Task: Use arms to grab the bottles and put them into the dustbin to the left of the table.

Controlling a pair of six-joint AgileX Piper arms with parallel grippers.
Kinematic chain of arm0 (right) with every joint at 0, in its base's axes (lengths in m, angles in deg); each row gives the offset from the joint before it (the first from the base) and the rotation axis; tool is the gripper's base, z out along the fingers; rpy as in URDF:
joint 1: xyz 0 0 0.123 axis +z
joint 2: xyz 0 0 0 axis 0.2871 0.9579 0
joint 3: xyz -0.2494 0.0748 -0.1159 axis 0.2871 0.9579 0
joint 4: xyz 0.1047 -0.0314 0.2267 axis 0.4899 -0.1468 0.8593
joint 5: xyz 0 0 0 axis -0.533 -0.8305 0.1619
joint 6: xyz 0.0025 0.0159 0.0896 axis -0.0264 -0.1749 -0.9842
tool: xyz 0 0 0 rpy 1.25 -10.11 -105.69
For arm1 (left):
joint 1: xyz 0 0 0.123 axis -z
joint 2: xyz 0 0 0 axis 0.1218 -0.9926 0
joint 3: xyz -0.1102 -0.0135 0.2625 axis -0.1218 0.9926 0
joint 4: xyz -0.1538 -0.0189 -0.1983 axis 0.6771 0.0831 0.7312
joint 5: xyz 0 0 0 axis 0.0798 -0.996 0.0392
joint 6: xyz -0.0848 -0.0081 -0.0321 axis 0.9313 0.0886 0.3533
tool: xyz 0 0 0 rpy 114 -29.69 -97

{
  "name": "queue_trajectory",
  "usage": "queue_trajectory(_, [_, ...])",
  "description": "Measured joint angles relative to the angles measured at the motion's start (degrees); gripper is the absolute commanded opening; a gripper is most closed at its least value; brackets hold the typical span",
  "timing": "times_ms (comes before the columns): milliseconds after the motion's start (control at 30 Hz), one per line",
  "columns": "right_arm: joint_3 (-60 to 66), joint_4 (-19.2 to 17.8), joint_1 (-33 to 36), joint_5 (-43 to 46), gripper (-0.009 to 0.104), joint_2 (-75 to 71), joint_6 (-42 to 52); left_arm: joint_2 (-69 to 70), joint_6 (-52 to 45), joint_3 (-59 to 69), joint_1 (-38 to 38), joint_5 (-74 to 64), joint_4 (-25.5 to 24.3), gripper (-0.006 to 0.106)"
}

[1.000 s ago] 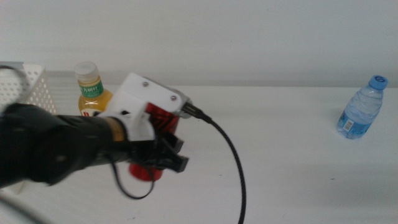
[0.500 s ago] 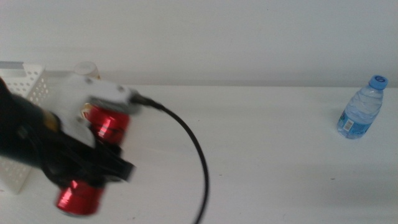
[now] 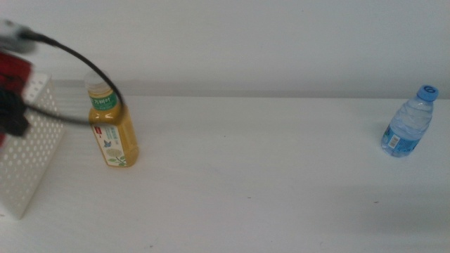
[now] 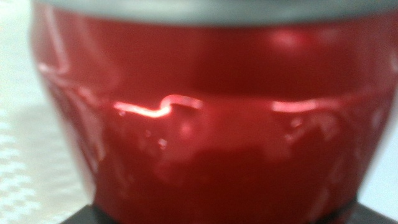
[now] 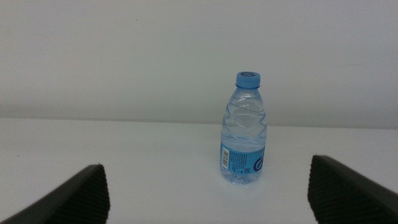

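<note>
Left tool [image 3: 8, 116] grips red can [image 4: 205, 124] over dustbin [image 3: 28, 154]; yellow bottle [image 3: 112, 126] beside.

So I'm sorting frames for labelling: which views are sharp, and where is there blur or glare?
Middle view: the yellow drink bottle and the clear blue-capped water bottle are sharp; the left gripper at the frame's edge is motion-blurred. Left wrist view: the slim red soda can fills the frame, out of focus, with specular streaks. Right wrist view: the water bottle is crisp; the right gripper has soft-edged jaws.
</note>
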Motion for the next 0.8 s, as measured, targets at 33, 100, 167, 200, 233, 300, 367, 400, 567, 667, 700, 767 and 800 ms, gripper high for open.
queue_trajectory(33, [0.0,0.0,0.0,0.0,0.085,0.0,0.0,-1.7,-1.4,-1.6,-1.5,0.0,0.0,-0.002])
queue_trajectory(100, [0.0,0.0,0.0,0.0,0.085,0.0,0.0,-5.5,-3.4,-6.0,-4.6,0.0,-0.3,-0.002])
queue_trajectory(167, [0.0,0.0,0.0,0.0,0.085,0.0,0.0,-9.1,-4.1,-9.8,-6.9,0.0,-0.7,-0.002])
queue_trajectory(200, [0.0,0.0,0.0,0.0,0.085,0.0,0.0,-11.3,-4.4,-11.8,-8.0,0.0,-1.0,-0.002])
queue_trajectory(233, [0.0,0.0,0.0,0.0,0.085,0.0,0.0,-13.4,-4.4,-13.5,-9.0,0.0,-1.2,-0.002])
queue_trajectory(300, [0.0,0.0,0.0,0.0,0.085,0.0,0.0,-17.1,-4.7,-16.4,-10.5,0.0,-2.3,-0.002])
queue_trajectory(367, [0.0,0.0,0.0,0.0,0.085,0.0,0.0,-20.9,-4.7,-18.4,-11.8,0.1,-3.5,-0.002])
queue_trajectory(400, [0.0,0.0,0.0,0.0,0.085,0.0,0.0,-22.6,-4.9,-19.2,-12.2,0.2,-4.1,-0.002])
queue_trajectory(567, [0.0,0.0,0.0,0.0,0.085,0.0,0.0,-28.9,-4.8,-20.1,-12.8,1.6,-6.4,0.001])
queue_trajectory(667, [0.0,0.0,0.0,0.0,0.085,0.0,0.0,-31.9,-4.0,-20.1,-12.8,2.3,-7.6,0.010])
queue_trajectory(700, [0.0,0.0,0.0,0.0,0.085,0.0,0.0,-32.7,-3.7,-20.1,-12.8,2.6,-8.2,0.015])
queue_trajectory(767, [0.0,0.0,0.0,0.0,0.085,0.0,0.0,-34.0,-3.4,-20.1,-12.8,3.1,-9.6,0.027])
queue_trajectory(800, [0.0,0.0,0.0,0.0,0.085,0.0,0.0,-34.5,-3.3,-20.1,-12.8,3.4,-9.6,0.034])
